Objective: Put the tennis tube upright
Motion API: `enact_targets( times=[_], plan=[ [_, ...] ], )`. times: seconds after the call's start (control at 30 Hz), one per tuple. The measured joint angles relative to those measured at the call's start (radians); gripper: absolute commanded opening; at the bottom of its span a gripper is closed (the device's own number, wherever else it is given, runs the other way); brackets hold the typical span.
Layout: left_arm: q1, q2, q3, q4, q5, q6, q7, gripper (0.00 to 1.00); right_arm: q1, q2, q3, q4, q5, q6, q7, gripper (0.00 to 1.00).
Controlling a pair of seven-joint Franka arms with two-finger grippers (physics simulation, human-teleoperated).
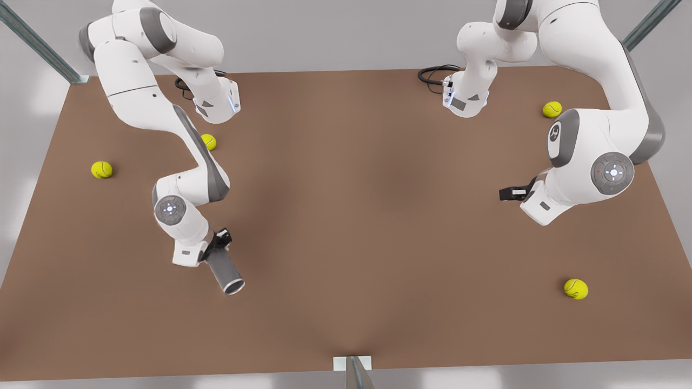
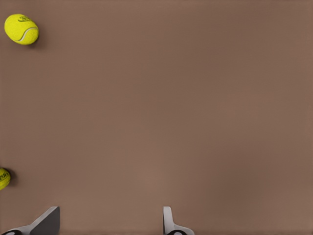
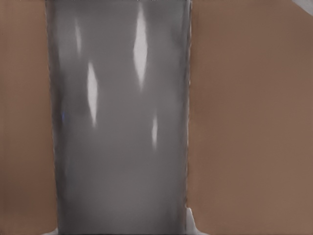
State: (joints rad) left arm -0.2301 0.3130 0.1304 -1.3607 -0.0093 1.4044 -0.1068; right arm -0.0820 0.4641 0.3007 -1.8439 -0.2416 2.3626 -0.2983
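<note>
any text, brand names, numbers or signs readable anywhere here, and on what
None can be read.
Tennis balls: dark printed marks, too blurred to read.
Arm joint caps: small symbols only, no letters.
Tennis tube in the right gripper: plain grey.
Left gripper, table: no markings.

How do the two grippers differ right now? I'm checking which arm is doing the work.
The right gripper, on the front view's left, is shut on the tennis tube; the left gripper, on the front view's right, is open and holds nothing. The right gripper sits close over the table with the tube tilted; the left gripper waits, pointing down at the table. Both are black two-finger grippers on white arms.
</note>
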Motion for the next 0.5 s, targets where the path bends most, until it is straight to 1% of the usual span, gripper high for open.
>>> enact_targets(
  times=[0.23,0.37,0.5],
  plan=[
    [0.0,0.0,0.0,0.0,0.0,0.001,-0.001,1.0,0.075,0.066,0.0,0.061,-0.043,0.003,-0.257,0.69],
    [0.0,0.0,0.0,0.0,0.0,0.002,-0.001,1.0,0.1,0.108,0.0,0.131,-0.048,0.001,-0.451,0.69],
    [0.0,0.0,0.0,0.0,0.0,0.004,-0.001,1.0,0.147,0.112,0.0,0.162,-0.096,0.001,-0.486,0.69]
  ],
)
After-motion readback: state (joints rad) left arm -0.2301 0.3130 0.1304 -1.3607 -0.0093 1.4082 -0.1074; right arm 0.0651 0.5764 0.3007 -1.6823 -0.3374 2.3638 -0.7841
